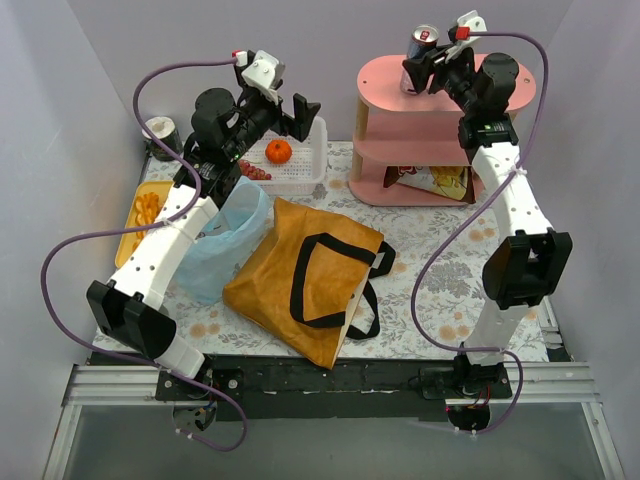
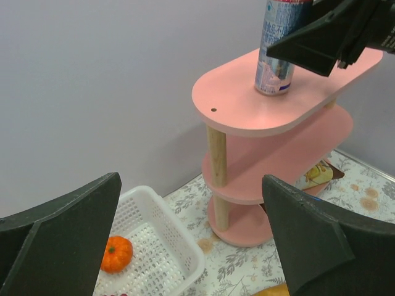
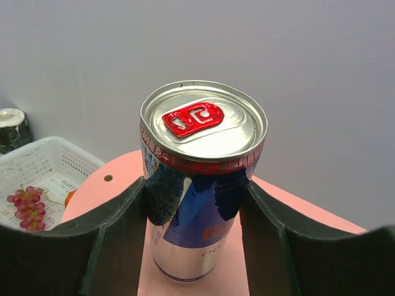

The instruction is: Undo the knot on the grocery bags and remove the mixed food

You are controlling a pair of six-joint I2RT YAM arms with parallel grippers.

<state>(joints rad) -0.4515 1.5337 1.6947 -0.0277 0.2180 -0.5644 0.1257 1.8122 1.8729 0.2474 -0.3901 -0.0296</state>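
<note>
The slim silver-blue-red drink can (image 1: 422,42) stands on the top of the pink shelf (image 1: 385,75). My right gripper (image 1: 420,72) is shut on it, with both fingers against the can's sides in the right wrist view (image 3: 196,185). My left gripper (image 1: 292,108) is open and empty above the white basket (image 1: 312,160). The basket holds the orange fruit (image 1: 278,151) and the grapes (image 1: 254,171). The pale blue bag (image 1: 225,240) and the mustard tote (image 1: 300,275) lie flat on the table. The snack packet (image 1: 440,180) sits on the bottom shelf. Pastry pieces (image 1: 147,208) lie on a yellow tray.
A dark cup with a white rim (image 1: 160,133) stands at the back left behind the basket. The shelf's wooden post (image 2: 216,151) is to the right of the basket rim (image 2: 185,240). Grey walls close in the back and sides.
</note>
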